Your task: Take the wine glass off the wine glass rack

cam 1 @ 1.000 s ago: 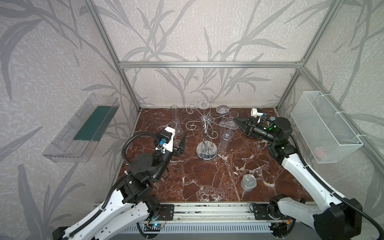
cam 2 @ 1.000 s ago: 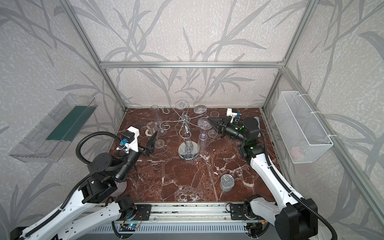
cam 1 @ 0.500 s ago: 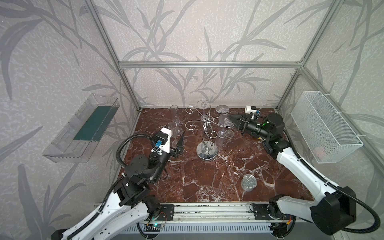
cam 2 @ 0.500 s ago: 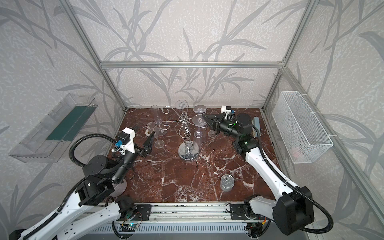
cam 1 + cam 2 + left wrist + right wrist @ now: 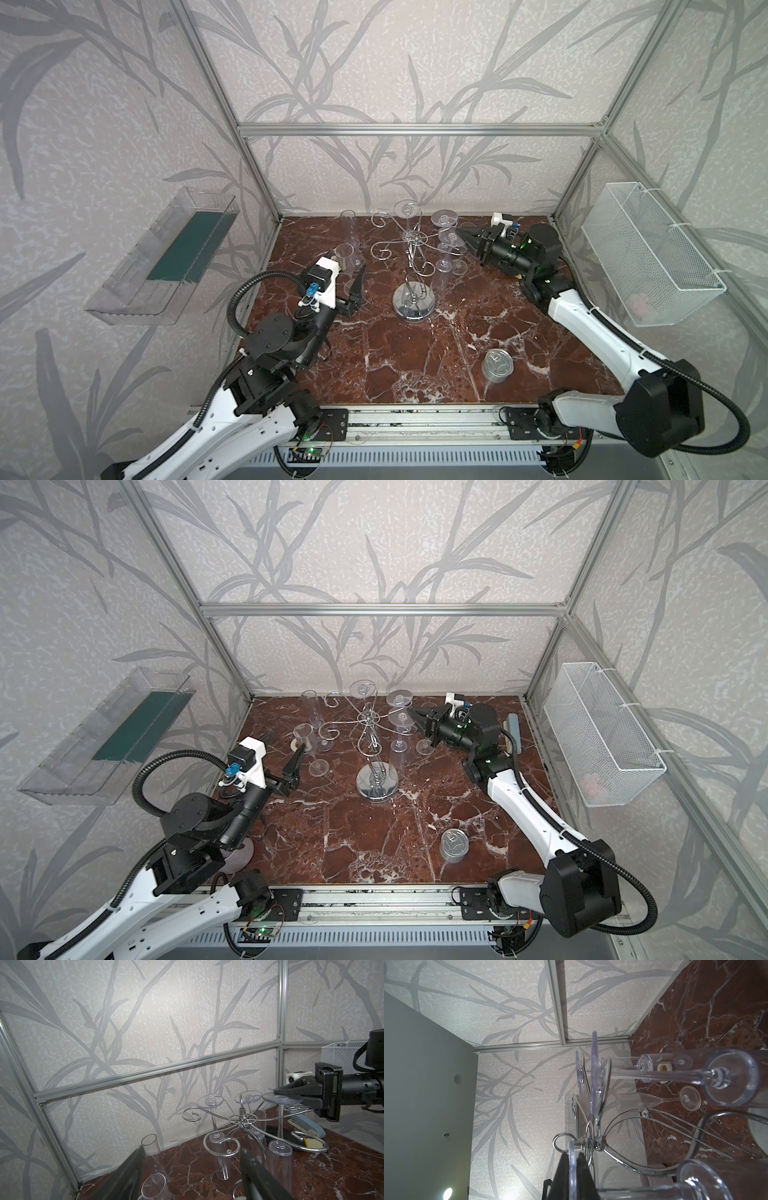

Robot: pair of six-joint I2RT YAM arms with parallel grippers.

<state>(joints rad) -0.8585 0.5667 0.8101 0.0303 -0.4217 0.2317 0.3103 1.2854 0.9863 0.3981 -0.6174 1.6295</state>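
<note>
Clearly, the right gripper (image 5: 462,233) had its jaws closed flat on the round foot of the wine glass (image 5: 280,1126), one finger above the clear disc and one below it, gripping it by the rim on the side facing the arm. The glass hung upside down, its stem dropping through a curled arm of the wine glass rack (image 5: 413,299), bowl downward above the marble table (image 5: 415,365). In the right wrist view the foot showed edge-on as a thin clear sliver pinched between the two dark fingers (image 5: 562,1178). The foot was held above the rack's curl, lifted off its rest. The rack stood upright near the middle of the table, on the far half, with two more glasses hanging foot-up from its far arms.

The left gripper (image 5: 282,750) hovered to the left of the rack with its jaws spread wide and holding nothing. It was well apart from the gripped glass, with the rack's stem between them. A few other clear glasses (image 5: 345,253) stood on the table just beyond its fingertips. A small tin can (image 5: 497,365) sat nearer the front edge, apart from everything.
</note>
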